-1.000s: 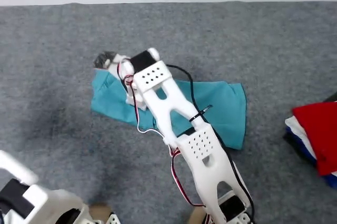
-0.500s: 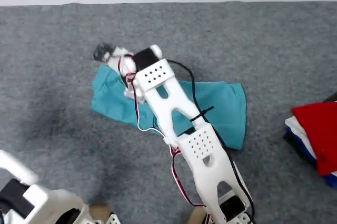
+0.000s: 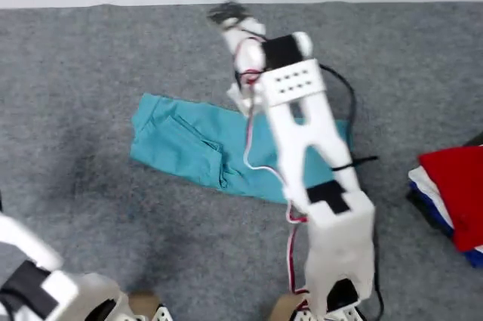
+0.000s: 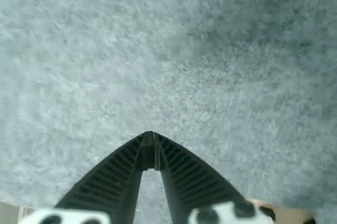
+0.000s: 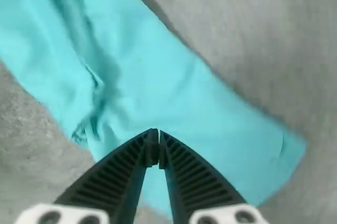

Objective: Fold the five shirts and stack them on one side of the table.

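Note:
A teal shirt (image 3: 198, 144) lies partly folded as a long strip across the middle of the grey table. My right gripper (image 3: 226, 13) hangs over the middle of the shirt, near its far edge and apart from it. In the right wrist view that gripper (image 5: 153, 149) is shut with nothing between its fingers, and the teal shirt (image 5: 158, 87) lies spread below it. My left gripper (image 4: 149, 151) is shut and empty above bare grey table cover. The left arm's base (image 3: 38, 287) sits at the near left corner.
A stack of folded shirts (image 3: 453, 196), red on top over white, blue and dark ones, rests at the right edge. The right arm (image 3: 317, 170) reaches over the shirt's right end. Grey table cover (image 3: 83, 72) lies open at left and far right.
The right arm has lifted off the shirt's left end and swung toward the back and right. The teal shirt's left part now lies uncovered. The left arm barely moved.

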You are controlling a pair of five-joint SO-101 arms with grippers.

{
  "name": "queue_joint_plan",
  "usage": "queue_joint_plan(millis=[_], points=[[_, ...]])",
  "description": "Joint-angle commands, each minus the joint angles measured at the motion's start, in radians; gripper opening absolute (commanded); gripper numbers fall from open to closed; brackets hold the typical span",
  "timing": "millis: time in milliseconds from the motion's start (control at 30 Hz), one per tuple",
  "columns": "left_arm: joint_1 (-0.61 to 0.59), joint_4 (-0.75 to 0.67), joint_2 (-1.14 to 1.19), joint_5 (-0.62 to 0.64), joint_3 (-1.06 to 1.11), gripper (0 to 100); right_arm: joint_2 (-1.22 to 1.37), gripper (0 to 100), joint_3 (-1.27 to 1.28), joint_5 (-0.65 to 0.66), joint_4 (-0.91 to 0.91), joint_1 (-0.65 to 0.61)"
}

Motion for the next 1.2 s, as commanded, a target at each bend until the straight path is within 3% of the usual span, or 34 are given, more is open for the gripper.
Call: queue_joint_plan(millis=[0, 200, 400, 567, 733, 1167], points=[[0.008, 0.021, -0.132, 0.015, -0.018, 0, -0.18, 0.9, 0.132, -0.18, 0.038, 0.073], [0.008, 0.026, -0.187, 0.015, -0.018, 0, -0.189, 2.4, 0.27, -0.311, 0.021, 0.191], [0.008, 0.048, -0.186, 0.014, -0.019, 0, -0.058, 15.1, 0.304, -0.361, 0.015, 0.249], [0.054, 0.044, -0.181, 0.014, -0.019, 0, 0.085, 16.9, 0.299, -0.362, -0.021, 0.295], [0.143, 0.043, -0.18, 0.014, -0.018, 0, 0.133, 26.8, 0.298, -0.368, -0.028, 0.311], [0.178, 0.041, -0.178, 0.014, -0.018, 0, 0.142, 27.0, 0.302, -0.339, -0.125, 0.404]])
